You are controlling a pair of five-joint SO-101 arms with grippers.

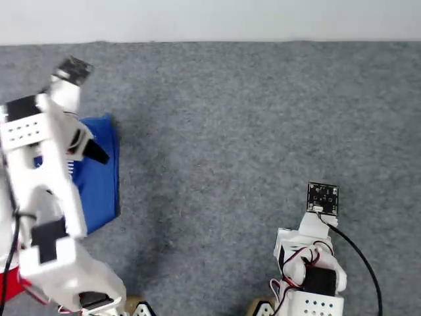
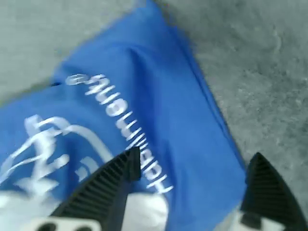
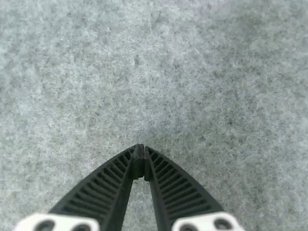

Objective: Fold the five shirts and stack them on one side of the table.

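Note:
A folded blue shirt (image 1: pixel 99 178) with white print lies at the left side of the grey table, partly covered by the left arm. My left gripper (image 2: pixel 195 163) hangs open just above the blue shirt (image 2: pixel 144 96), its black fingers (image 2: pixel 110 180) spread over the printed part with nothing between them. A bit of red fabric (image 1: pixel 10 284) shows at the lower left edge, under the arm's base. My right gripper (image 3: pixel 141 153) is shut and empty over bare carpet, folded back near its base (image 1: pixel 309 263) at the lower right.
Grey carpet-like table cover (image 1: pixel 250 131) spreads across the middle and right. A white wall strip runs along the far edge (image 1: pixel 210 20). The left arm's white body (image 1: pixel 46 197) stands over the shirt's left part.

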